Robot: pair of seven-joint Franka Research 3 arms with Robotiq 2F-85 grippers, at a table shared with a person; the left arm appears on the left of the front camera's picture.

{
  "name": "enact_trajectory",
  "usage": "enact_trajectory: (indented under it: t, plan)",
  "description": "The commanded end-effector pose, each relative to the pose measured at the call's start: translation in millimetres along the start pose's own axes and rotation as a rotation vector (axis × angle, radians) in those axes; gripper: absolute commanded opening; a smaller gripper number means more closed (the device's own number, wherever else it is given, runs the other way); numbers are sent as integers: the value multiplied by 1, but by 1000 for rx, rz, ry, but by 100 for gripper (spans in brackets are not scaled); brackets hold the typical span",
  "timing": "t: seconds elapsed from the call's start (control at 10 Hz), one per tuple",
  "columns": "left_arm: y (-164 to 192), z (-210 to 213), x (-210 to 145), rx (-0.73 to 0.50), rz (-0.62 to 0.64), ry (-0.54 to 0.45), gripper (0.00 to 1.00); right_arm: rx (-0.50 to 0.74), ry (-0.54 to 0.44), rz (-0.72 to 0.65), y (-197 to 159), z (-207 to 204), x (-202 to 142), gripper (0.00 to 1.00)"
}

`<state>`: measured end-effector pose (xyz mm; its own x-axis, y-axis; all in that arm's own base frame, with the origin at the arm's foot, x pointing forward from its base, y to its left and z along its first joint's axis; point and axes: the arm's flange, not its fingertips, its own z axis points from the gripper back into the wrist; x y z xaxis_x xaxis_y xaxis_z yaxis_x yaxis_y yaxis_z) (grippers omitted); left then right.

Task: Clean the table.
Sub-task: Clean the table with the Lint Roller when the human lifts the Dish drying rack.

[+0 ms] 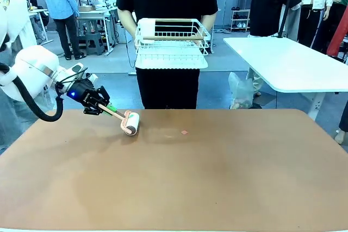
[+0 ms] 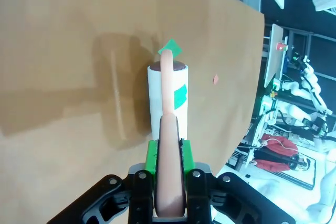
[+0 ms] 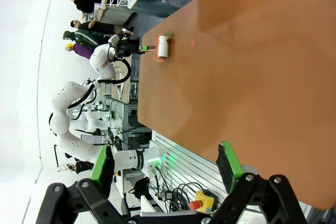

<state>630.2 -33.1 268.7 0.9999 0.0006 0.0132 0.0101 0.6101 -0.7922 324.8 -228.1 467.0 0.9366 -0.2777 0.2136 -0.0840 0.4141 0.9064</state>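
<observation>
Desk (image 1: 217, 188) cleaning is mid-step: my left fingers (image 2: 150, 157) pinch the roller (image 1: 130, 123) by its handle, right fingers (image 3: 102, 163) spread, and next I should roll onto the scrap (image 1: 184, 132) near the roller.

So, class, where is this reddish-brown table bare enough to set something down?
Bare: reddish-brown table, near half and right side. Crowded far-left: left gripper holds a white pink-handled lint roller, small pink scrap to its right.

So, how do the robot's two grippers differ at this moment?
The left gripper is shut on the handle of the lint roller; the right gripper is open and holds nothing. The left gripper's fingers press close on the handle; the right gripper's fingers stand wide apart. Both are black with green pads.
</observation>
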Motion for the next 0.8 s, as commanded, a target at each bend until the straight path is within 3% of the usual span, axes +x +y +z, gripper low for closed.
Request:
enact_trajectory:
  t: [0.0, 0.2, 0.7]
  plan:
    - [-1, -15, 11, 23, 25, 21, 21, 17, -5, 15, 4, 2, 0, 100]
    - [-10, -35, 12, 35, 21, 54, 21, 17, -5, 15, 4, 2, 0, 100]
    - [-75, -119, -10, 68, 18, 101, 21, 17, -5, 15, 4, 2, 0, 100]
